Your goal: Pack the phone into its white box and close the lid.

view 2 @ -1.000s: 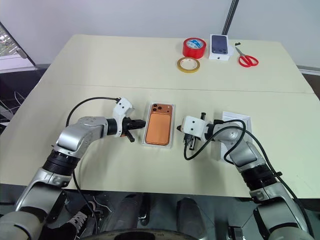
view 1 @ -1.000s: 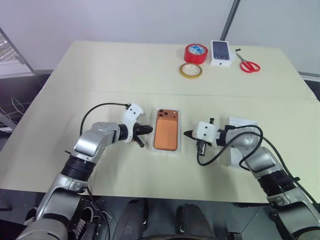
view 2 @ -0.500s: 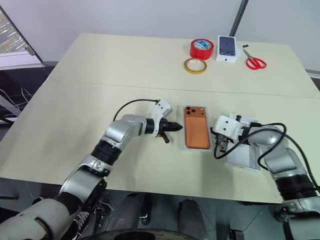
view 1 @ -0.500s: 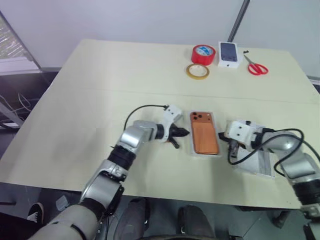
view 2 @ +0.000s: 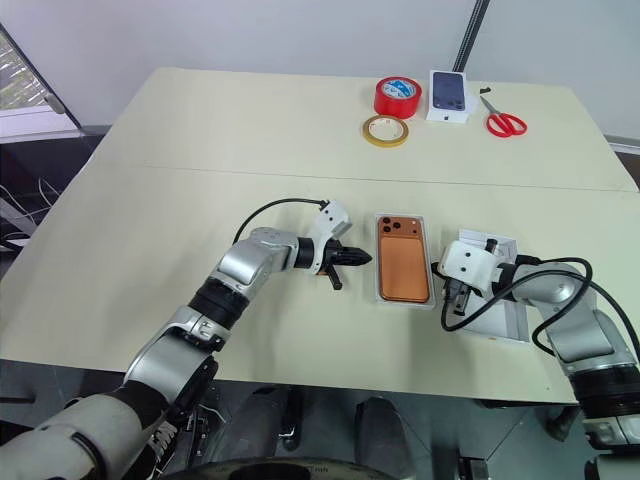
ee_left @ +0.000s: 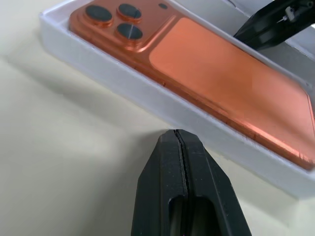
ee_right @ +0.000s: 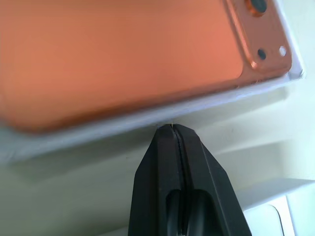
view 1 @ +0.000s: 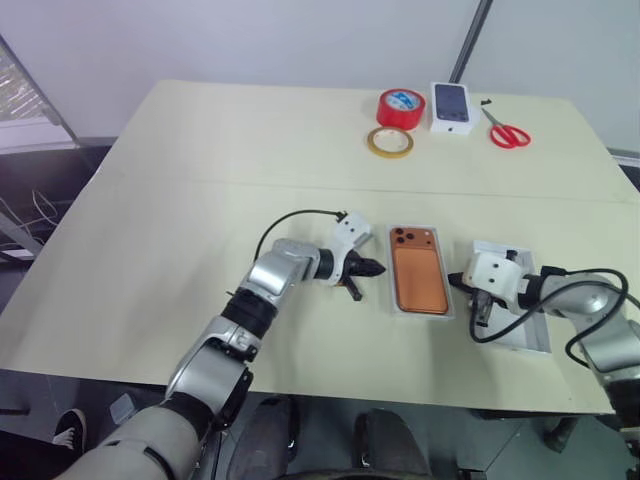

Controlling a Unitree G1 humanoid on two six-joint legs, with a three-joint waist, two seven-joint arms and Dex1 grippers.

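While both arms reach in from either side, the scene reads as follows.

Table: wide, pale cream top; everything named below sits on it.

Lid: white tray lying on the robot's right of the boxed phone, near the table's front edge, partly covered by the right arm and its cable.

White box: shallow tray at the table's middle front, flat, with the phone filling it; thin white walls frame the phone on all sides.

Phone: copper-orange, back side up, lying inside the white box; camera bump at the far end, away from the robot.

Left gripper: black fingers pressed together, nothing between them; tip points at the box's left long wall, very close to it, though contact cannot be told.

Right gripper: fingers clenched together and empty; tip just beside the box's right long wall, above the table, near the lid.

Far edge: red tape roll, yellow tape ring, small white box with a phone picture, red scissors, all well apart from the arms.
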